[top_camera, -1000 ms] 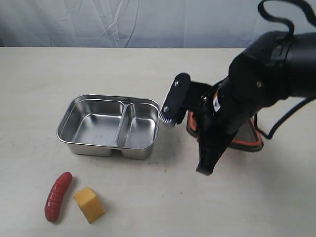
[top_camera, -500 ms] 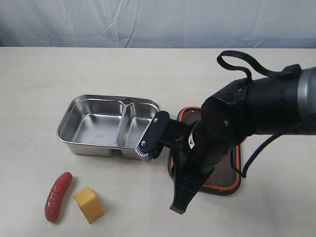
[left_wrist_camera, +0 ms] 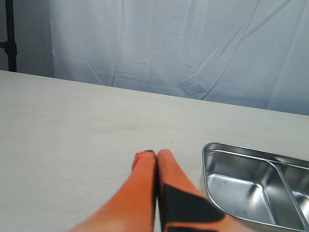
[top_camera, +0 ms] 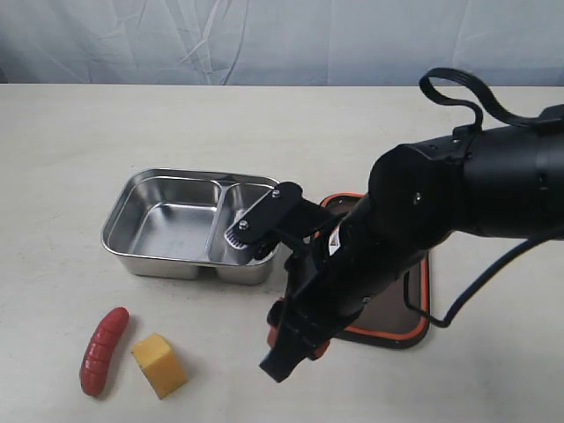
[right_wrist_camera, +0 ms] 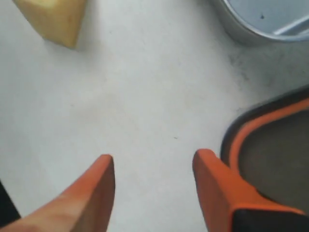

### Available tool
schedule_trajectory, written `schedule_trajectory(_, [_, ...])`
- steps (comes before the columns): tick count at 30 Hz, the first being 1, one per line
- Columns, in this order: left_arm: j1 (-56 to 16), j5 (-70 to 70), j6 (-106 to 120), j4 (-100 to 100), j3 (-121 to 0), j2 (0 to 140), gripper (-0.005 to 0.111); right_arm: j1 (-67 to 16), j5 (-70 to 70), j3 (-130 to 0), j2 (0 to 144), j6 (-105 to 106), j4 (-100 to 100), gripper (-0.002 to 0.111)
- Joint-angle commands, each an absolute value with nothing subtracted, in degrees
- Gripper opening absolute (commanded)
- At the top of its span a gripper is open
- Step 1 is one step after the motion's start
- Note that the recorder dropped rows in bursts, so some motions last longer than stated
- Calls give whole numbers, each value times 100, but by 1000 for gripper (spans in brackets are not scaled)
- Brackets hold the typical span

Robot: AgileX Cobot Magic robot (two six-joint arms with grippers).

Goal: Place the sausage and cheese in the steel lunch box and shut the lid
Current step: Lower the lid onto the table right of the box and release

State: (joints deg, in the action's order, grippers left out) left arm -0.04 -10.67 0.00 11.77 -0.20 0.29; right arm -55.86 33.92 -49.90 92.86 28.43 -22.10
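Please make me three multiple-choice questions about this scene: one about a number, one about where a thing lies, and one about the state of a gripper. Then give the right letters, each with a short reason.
1. How many compartments has the steel lunch box?
A. Three
B. One
C. Two

2. Where does the cheese lie?
A. Inside the steel lunch box
B. On the table, beside the sausage
C. On top of the sausage

3. The right gripper is:
A. open, holding nothing
B. shut on the cheese
C. shut on the sausage

Answers:
1 C: a larger and a smaller compartment show side by side.
2 B: it rests on the table, near the sausage but apart from it.
3 A: the right wrist view shows bare table between its spread jaws.
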Motion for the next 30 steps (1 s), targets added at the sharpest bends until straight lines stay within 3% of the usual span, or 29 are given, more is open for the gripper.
schedule_trajectory(1, [-20, -1042, 0, 1170, 0, 0, 0, -6079, 3074, -5069, 9145, 2867, -2618, 50])
schedule_trajectory(7, [-20, -1042, 0, 1170, 0, 0, 0, -6784, 2148, -5255, 9169, 2837, -2772, 50])
schedule_trajectory(23, [-20, -1042, 0, 1170, 0, 0, 0, -6798, 2133, -5512, 9169, 2834, -3284, 50])
schedule_trajectory(26, [-20, -1042, 0, 1170, 0, 0, 0, -6798, 2184, -5512, 9113, 2846, -3042, 36])
schedule_trajectory(30, [-20, -1042, 0, 1170, 0, 0, 0, -6798, 2226, -5512, 8900, 2826, -2684, 0])
